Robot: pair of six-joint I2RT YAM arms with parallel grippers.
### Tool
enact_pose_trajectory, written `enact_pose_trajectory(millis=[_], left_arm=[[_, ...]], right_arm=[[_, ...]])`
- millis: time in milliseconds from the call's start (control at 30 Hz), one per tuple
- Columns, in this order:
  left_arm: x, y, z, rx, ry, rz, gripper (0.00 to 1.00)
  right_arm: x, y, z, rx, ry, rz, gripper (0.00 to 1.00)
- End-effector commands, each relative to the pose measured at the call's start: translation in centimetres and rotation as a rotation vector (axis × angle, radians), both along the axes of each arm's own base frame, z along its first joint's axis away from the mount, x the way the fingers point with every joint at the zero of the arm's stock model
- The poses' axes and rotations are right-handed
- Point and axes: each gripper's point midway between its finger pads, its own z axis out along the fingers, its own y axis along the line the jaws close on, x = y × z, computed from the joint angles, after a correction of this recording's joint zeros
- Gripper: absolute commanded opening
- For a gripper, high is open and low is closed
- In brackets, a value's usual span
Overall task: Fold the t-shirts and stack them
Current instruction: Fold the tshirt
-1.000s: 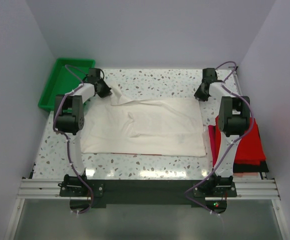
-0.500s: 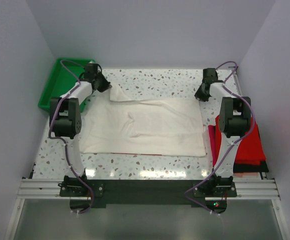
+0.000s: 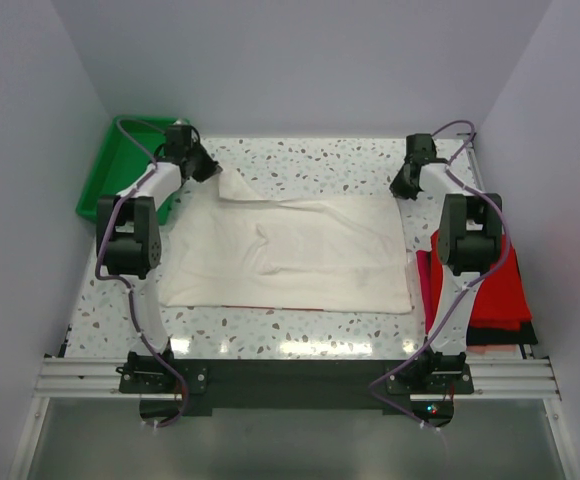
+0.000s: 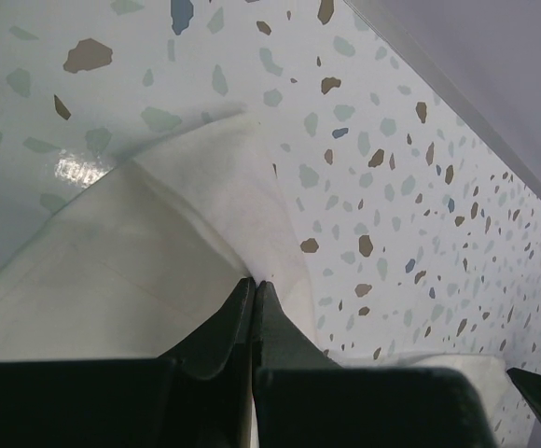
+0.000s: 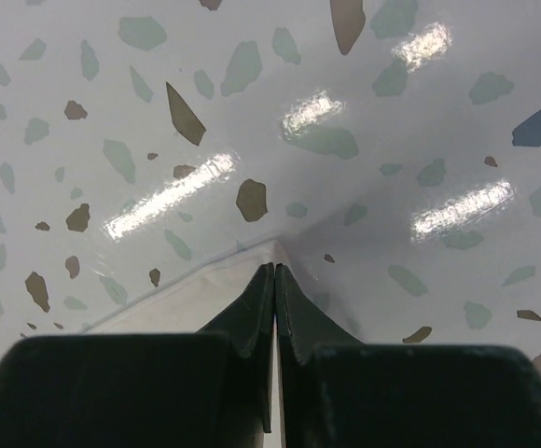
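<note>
1. Off-white t-shirt [image 3: 300, 250] lies spread flat across the middle of the table [image 3: 310, 160], so you have the whole garment open before any fold.
2. Your left gripper [image 4: 255, 283] sits at the shirt's far-left corner. Its jaws are pressed together on a fold of the cloth, which rises off the surface into the pinch.
3. Your right gripper [image 5: 273, 269] is at the far-right corner. Its jaws are also pressed together, with the tips meeting right on the point of the fabric. It looks like a thin pinch, so judge that grip as less sure than the left one.
4. Holding both far corners makes sense for pulling the far edge out straight, away from you. The two pinches are not level across the shirt; the left one is held higher than the right.
5. Folded red t-shirts [image 3: 505, 290] lie at the near right, partly under your right arm, with a black t-shirt [image 3: 500, 338] showing beneath them. That reads as the stack.
6. A green tray [image 3: 110, 170] stands at the far left, just beside your left arm. It is clear of the shirt, but mind it if that elbow swings outward.
7. Nothing lies on the shirt itself. The right arm's own link hangs over the stack, so watch it when you pull back.
</note>
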Motion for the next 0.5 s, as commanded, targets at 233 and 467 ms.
enact_pose_trajectory(millis=[233, 467], left_arm=[[4.5, 0.0, 6.8, -0.026, -0.201, -0.026, 0.00], [5.0, -0.3, 6.5, -0.033, -0.202, -0.037, 0.00]], right_arm=[[3.9, 0.3, 3.7, 0.033, -0.118, 0.017, 0.00], [2.4, -0.3, 3.8, -0.007, -0.083, 0.037, 0.28]])
